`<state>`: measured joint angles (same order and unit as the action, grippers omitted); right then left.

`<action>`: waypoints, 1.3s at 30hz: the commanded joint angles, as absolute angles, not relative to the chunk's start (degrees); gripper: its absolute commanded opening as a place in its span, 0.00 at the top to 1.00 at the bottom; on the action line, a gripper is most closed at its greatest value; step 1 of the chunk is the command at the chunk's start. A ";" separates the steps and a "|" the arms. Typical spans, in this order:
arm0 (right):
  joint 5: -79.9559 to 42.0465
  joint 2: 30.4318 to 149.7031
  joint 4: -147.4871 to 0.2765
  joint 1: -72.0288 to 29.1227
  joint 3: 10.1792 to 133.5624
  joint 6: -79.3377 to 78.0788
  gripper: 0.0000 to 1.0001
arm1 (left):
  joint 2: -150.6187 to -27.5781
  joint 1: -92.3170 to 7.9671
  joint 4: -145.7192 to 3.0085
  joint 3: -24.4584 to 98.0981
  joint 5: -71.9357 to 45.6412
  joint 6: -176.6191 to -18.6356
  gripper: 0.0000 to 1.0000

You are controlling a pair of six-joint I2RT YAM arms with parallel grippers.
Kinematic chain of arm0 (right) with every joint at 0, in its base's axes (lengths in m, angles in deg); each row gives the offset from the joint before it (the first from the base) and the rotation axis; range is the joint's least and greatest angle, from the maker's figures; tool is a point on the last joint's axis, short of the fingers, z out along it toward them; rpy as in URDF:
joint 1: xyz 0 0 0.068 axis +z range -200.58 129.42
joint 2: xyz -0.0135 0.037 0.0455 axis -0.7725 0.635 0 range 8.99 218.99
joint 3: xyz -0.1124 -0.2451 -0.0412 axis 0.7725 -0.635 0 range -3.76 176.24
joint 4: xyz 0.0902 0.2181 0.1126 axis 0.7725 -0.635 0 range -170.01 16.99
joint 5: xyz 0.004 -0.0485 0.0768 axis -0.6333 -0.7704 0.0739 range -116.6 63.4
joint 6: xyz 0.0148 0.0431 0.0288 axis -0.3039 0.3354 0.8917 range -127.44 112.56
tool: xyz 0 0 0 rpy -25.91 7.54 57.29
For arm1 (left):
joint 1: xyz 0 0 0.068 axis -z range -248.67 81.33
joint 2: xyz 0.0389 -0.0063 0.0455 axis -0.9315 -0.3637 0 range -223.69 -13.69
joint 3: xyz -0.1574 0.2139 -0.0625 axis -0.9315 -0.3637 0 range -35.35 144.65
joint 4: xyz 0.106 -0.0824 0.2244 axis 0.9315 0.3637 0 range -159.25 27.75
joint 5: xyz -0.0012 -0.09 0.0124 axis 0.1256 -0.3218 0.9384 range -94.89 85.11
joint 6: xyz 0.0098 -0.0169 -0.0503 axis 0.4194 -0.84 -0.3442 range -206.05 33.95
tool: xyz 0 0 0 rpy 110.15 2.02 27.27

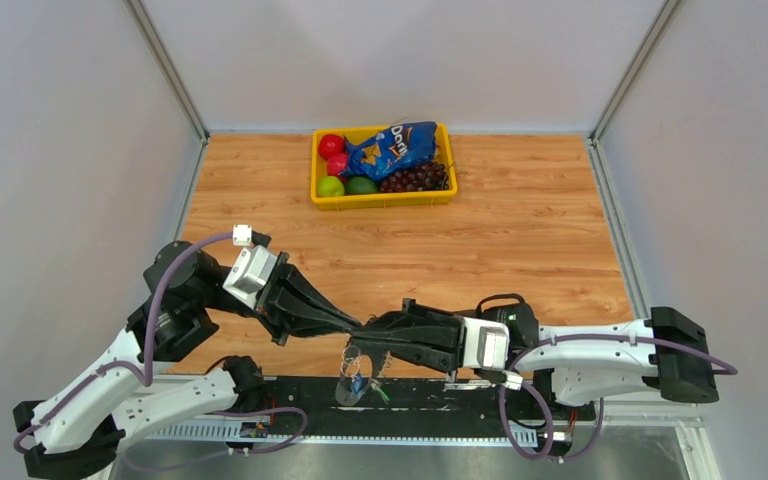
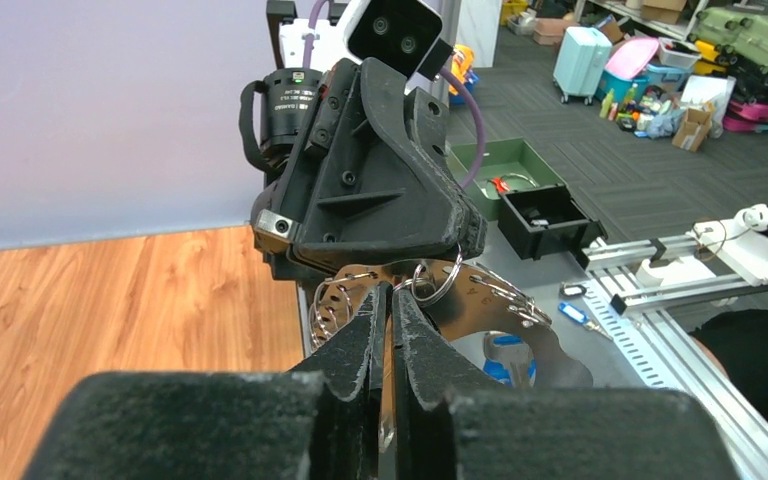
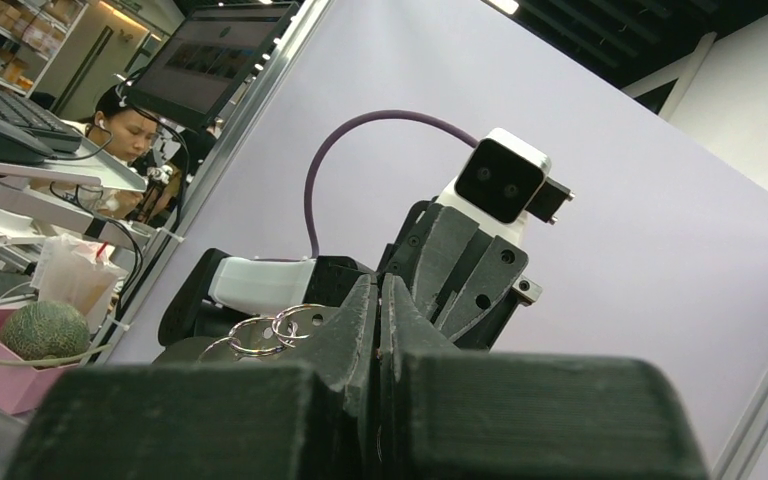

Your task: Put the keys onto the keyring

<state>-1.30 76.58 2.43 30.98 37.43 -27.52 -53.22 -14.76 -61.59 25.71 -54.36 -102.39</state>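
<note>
At the near edge, the left gripper pinches a thin sliver, apparently one of the tiny silvery metal keys, beside the silvery-grey oval band keyring dangling at centre. The right gripper, pressed together on something I cannot make out, meets it tip to tip. Threading seems underway, not finished.

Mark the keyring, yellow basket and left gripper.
keyring [image 2: 535, 335]: left wrist view, on its silvery band.
yellow basket [image 1: 380, 200]: top external view, on its near wall.
left gripper [image 2: 389, 298]: left wrist view, between its fingertips.

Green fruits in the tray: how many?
2: one green fruit in the yellow tray's near-left corner, the other just right of it. The chip bag may hide more.
</note>
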 commanded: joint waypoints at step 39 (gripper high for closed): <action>-10.94 71.49 2.29 31.11 36.59 -17.85 1.00 | -47.33 -14.93 -68.67 23.47 -46.11 -101.69 0.31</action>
